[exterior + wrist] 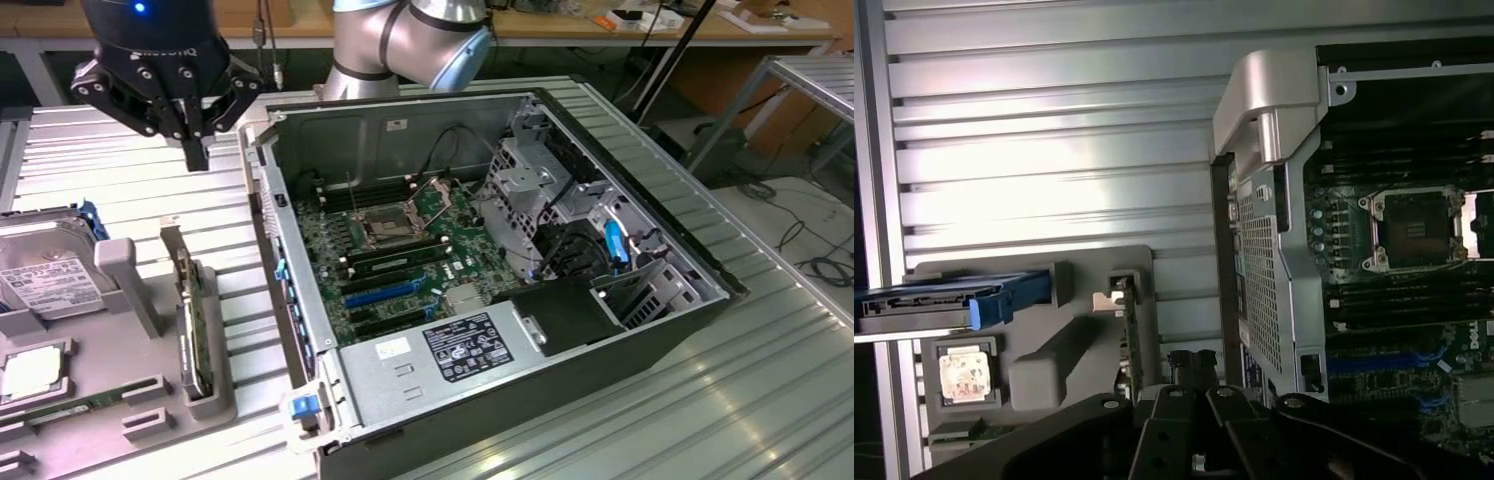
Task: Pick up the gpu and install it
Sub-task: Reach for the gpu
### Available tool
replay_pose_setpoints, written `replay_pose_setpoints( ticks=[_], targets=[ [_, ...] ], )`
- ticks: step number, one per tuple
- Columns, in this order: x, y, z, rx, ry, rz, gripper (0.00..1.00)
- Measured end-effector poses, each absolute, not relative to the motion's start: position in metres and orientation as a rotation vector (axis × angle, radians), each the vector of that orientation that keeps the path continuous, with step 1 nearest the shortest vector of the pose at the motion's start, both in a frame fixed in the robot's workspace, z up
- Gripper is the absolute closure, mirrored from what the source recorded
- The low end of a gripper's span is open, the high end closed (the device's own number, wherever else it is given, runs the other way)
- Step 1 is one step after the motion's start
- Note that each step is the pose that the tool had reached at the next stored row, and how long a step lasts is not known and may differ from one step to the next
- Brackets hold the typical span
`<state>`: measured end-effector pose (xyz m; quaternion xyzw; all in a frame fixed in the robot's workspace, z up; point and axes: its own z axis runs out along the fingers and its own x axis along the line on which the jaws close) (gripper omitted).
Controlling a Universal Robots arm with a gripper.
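Ribbed metal tabletop (774, 400); gripper (198, 152) shut, empty; below it, gpu (195, 340) upright in grey holder (134, 280): probably light, rigid, fragile; grip top edge.

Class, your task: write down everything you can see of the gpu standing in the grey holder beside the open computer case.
The gpu is a thin, flat, dark card standing on its long edge in a slot of the grey holder, to the exterior view's left of the open case. A silver metal bracket rises at its far end. As far as shows, nothing but the holder touches it; the shut gripper hangs above and beyond the bracket end, apart from the card.
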<state>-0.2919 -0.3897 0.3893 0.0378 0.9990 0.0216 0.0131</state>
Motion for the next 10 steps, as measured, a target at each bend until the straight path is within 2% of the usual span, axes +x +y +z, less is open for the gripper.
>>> replay_pose_setpoints(
  ticks=[10],
  targets=[
    [-0.307,-0.393,0.389,0.118,3.112,0.068,0.89]
  ],
)
